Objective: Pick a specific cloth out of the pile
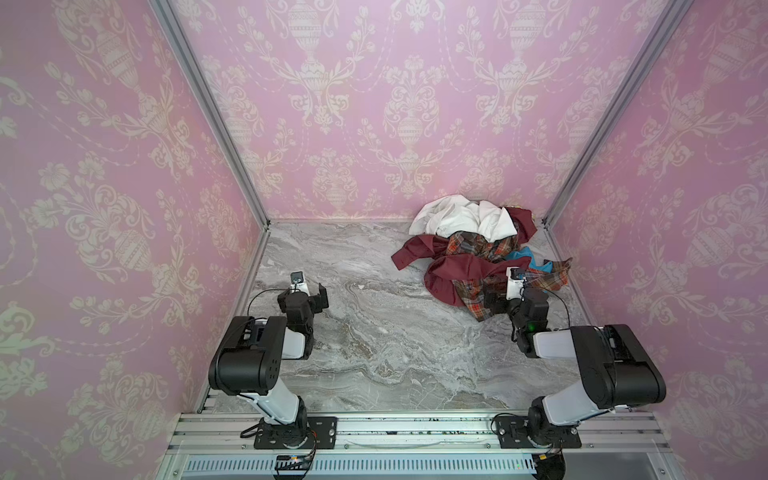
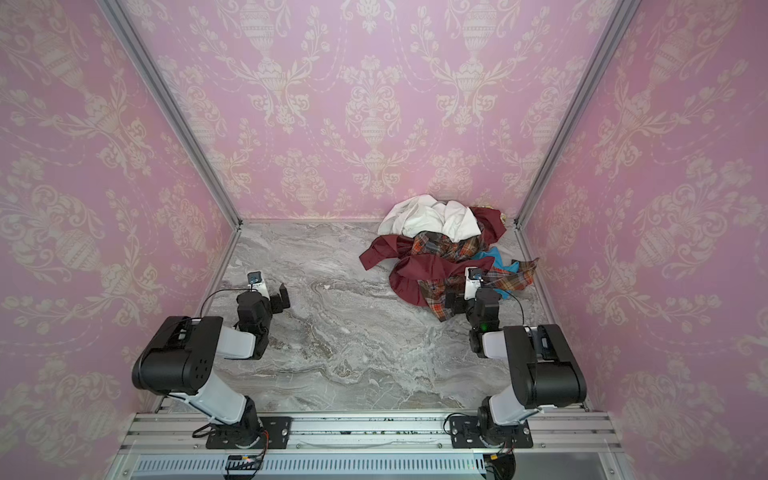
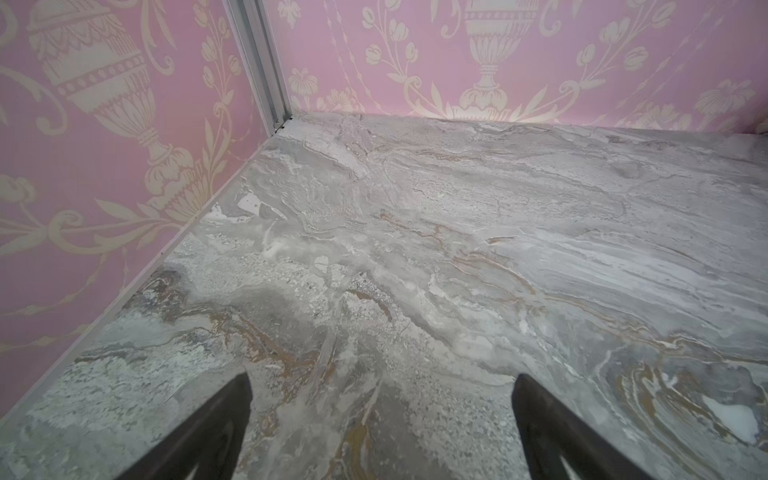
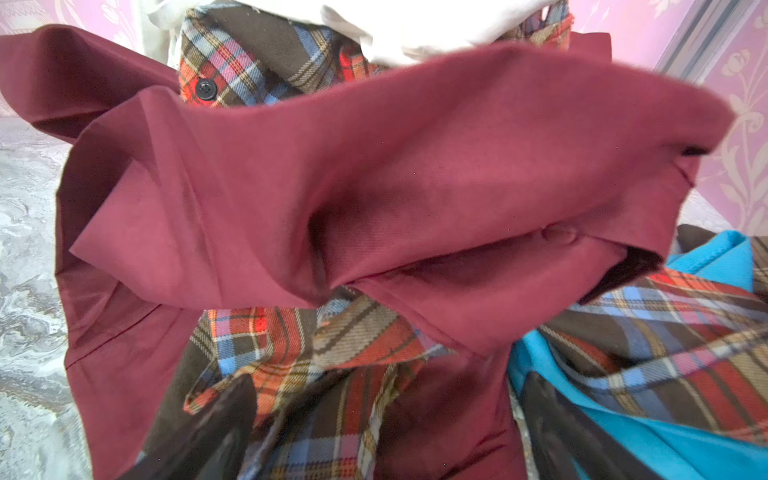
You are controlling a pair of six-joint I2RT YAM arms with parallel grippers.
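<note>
Nearest to the camera, the left gripper (image 1: 321,296) hangs over the bare marble table (image 1: 374,340). Its fingers are spread wide and hold nothing. It is well apart from the clothes.

A bit farther out, the right gripper (image 4: 388,382) is at the near edge of the pile (image 1: 478,249). Its fingers are spread wide too, and nothing is held. Under it lie the plaid shirt (image 4: 291,345) and the maroon shirt (image 4: 415,166).

The cloth (image 4: 648,444) is the bright blue one. In the right wrist view it lies just beside one finger, and a fold of the plaid shirt lies over it. In both top views only small bits of blue (image 1: 521,254) peek out on the right side of the pile, near the side wall.

The step now looks like reaching for the blue cloth. To do it well, I think the right gripper should slide over to the blue part that shows. It should pinch only blue, not plaid or maroon. Then it should lift slowly, so the plaid shirt slips off and does not come along.

Farther back a white garment (image 1: 457,220) sits on top of the pile, against the pink wall.

I can read no words, tags or brand names anywhere. A black button (image 4: 205,88) shows on the plaid shirt.
</note>
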